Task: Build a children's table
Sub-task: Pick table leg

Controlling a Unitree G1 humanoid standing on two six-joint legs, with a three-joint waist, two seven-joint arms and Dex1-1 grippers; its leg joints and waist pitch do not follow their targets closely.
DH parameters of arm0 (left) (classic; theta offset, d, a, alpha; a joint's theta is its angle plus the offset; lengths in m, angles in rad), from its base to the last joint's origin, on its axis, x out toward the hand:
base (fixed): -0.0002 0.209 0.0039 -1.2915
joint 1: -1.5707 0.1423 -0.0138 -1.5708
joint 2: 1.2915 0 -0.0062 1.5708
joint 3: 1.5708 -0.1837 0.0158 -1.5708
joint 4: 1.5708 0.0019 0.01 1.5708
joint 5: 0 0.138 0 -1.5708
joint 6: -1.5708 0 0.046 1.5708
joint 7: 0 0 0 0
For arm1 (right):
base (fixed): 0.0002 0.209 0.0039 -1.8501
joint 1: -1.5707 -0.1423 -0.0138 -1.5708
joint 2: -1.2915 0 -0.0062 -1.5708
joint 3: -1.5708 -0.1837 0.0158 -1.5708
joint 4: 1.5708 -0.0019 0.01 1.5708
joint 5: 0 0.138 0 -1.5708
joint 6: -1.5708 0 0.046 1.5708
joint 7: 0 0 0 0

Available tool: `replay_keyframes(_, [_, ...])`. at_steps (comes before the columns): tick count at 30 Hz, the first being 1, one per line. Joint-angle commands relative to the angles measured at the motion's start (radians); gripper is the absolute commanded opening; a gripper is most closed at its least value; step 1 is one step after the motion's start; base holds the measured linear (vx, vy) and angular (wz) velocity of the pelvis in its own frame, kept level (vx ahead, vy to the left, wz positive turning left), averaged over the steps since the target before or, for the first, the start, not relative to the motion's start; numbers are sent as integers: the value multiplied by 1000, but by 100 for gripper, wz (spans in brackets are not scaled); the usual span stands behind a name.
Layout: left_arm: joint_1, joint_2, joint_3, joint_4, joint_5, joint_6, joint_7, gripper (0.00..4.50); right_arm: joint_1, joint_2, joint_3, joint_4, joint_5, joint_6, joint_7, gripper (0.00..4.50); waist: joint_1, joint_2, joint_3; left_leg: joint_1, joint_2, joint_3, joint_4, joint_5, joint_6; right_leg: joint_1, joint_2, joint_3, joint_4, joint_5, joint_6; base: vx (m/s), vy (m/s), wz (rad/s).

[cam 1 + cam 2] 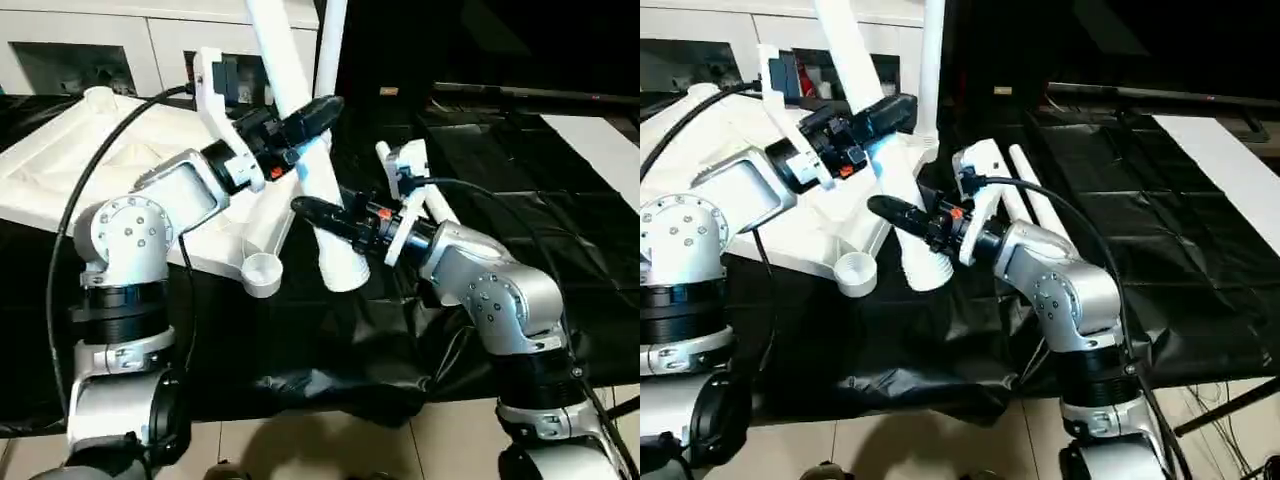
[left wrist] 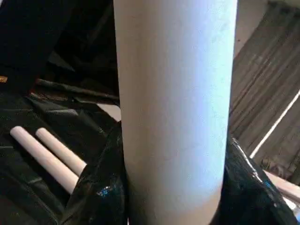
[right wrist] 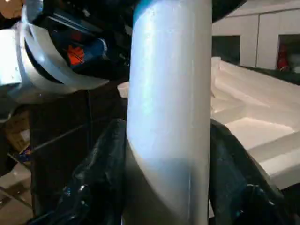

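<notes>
I'm seeing the tabletop (image 1: 110, 160) lying ribbed side up on the black sheet, its near corner socket (image 1: 262, 272) still empty. My left gripper (image 1: 305, 125) is clamping the tilted leg (image 1: 300, 110) high up; my right gripper (image 1: 325, 215) is gripping it lower, near its wide end. I'm judging I should swing that end left over the socket, straighten the leg, then press down evenly.

The tabletop (image 1: 120, 160) lies upside down on the left. One leg (image 1: 300, 140) leans over its near corner, between both grippers, the left gripper (image 1: 300, 128) above the right gripper (image 1: 335, 222). Two more legs (image 2: 44, 152) lie to the right.
</notes>
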Motion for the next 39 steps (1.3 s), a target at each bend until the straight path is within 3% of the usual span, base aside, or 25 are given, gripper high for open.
replay_keyframes(1, [-6, 15, -50, -37, 25, -7, -42, 184, -27, -30, 7, 8, -5, 6, 23, 258, 2, 9, -79, 1, 0, 19, -62, -133, -20, 67, -50, 33, -72, -215, -119, 0, 0, 0])
replay_keyframes(2, [-5, 22, -61, -42, 28, -5, -52, 183, -32, -44, 19, 10, -17, 3, 33, 286, 3, 11, -79, 1, 0, 19, -62, -125, -21, 69, -51, 33, -70, -197, -122, 0, 0, 0])
replay_keyframes(8, [0, 65, -131, -73, 46, -13, -132, 182, -77, -135, 55, 49, -18, 45, 125, 301, -1, 1, -78, -1, -1, 23, -58, -112, -13, 70, -50, 34, -68, -192, -132, 0, 0, 0])
replay_keyframes(10, [0, 66, -134, -73, 46, -14, -135, 182, -79, -141, 61, 51, -17, 51, 135, 301, 0, 3, -77, -1, -1, 23, -58, -116, -10, 69, -50, 35, -69, -203, -130, 0, 0, 0])
replay_keyframes(12, [-1, 84, -162, -77, 57, -28, -169, 182, -89, -176, 94, 67, -15, 84, 196, 301, 1, -12, -78, -1, 0, 23, -58, -109, -7, 71, -50, 32, -70, -219, -125, 0, 0, 0])
replay_keyframes(14, [-1, 82, -161, -80, 53, -24, -167, 182, -91, -181, 103, 78, -19, 86, 208, 301, 1, -6, -78, -2, 1, 23, -57, -106, -10, 69, -53, 33, -69, -216, -125, 0, 0, 0])
replay_keyframes(15, [2, 85, -162, -86, 53, -23, -171, 182, -93, -181, 109, 85, -21, 85, 210, 301, 0, -20, -78, -3, 2, 24, -57, -101, -7, 69, -52, 33, -70, -214, -124, 0, 0, 0])
replay_keyframes(16, [5, 89, -165, -94, 52, -21, -176, 182, -96, -180, 114, 93, -21, 86, 212, 301, 2, -13, -78, -2, 2, 22, -58, -100, -11, 69, -54, 32, -66, -216, -130, 0, 0, 0])
replay_keyframes(20, [6, 95, -160, -103, 43, -16, -184, 182, -103, -178, 128, 106, -12, 100, 227, 301, 1, -21, -77, -1, 3, 23, -57, -100, -12, 67, -53, 32, -66, -211, -133, 0, 0, 0])
replay_keyframes(28, [10, 104, -174, -109, 46, -17, -201, 182, -102, -168, 137, 114, -10, 103, 246, 301, 5, -16, -79, 0, 3, 22, -57, -98, -21, 67, -53, 32, -62, -189, -138, 0, 0, 0])
replay_keyframes(35, [2, 105, -175, -103, 48, -15, -208, 182, -92, -164, 143, 111, -3, 108, 254, 230, 5, -16, -79, -1, 3, 21, -57, -105, -24, 69, -53, 32, -63, -190, -140, 0, 0, 0])
replay_keyframes(39, [1, 102, -176, -102, 48, -15, -207, 181, -84, -165, 150, 107, 2, 112, 266, 218, 5, -15, -79, 0, 4, 21, -57, -109, -25, 69, -53, 31, -62, -185, -145, 0, 0, 0])
